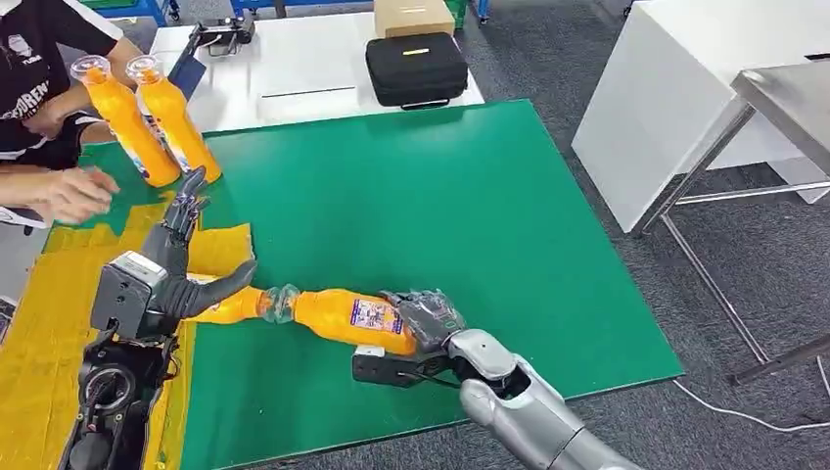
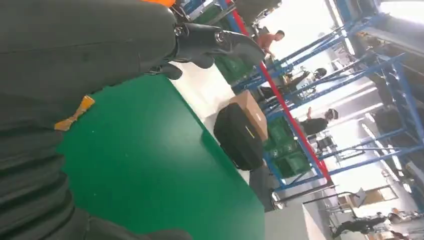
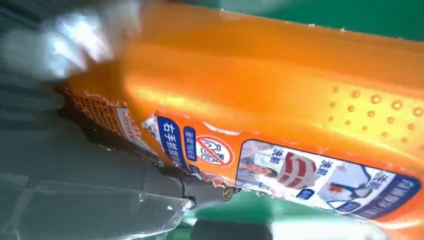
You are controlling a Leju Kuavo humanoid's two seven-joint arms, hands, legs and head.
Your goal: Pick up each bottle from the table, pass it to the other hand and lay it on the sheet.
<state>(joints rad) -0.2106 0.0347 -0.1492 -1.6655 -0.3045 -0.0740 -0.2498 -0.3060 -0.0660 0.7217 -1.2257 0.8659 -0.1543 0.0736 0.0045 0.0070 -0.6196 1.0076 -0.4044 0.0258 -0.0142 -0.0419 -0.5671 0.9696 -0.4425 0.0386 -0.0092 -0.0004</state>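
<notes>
An orange bottle (image 1: 347,318) with a clear cap lies level just over the green mat (image 1: 440,196). My right hand (image 1: 426,315) grips its base end, and its cap points at my left hand. Up close, the bottle's label (image 3: 280,165) sits against my right hand (image 3: 75,170). My left hand (image 1: 181,259) hovers over the yellow sheet (image 1: 59,294) with its fingers (image 2: 215,40) stretched out, its thumb spread and nothing in it. A second orange bottle (image 1: 233,307) lies at the sheet's edge under that thumb. Two more orange bottles (image 1: 147,122) stand at the far left.
A person sits at the far left, one hand (image 1: 69,191) near the standing bottles. A black case (image 1: 416,69) and a cardboard box (image 1: 413,15) rest on the white table behind the mat. A white table (image 1: 666,88) stands to the right.
</notes>
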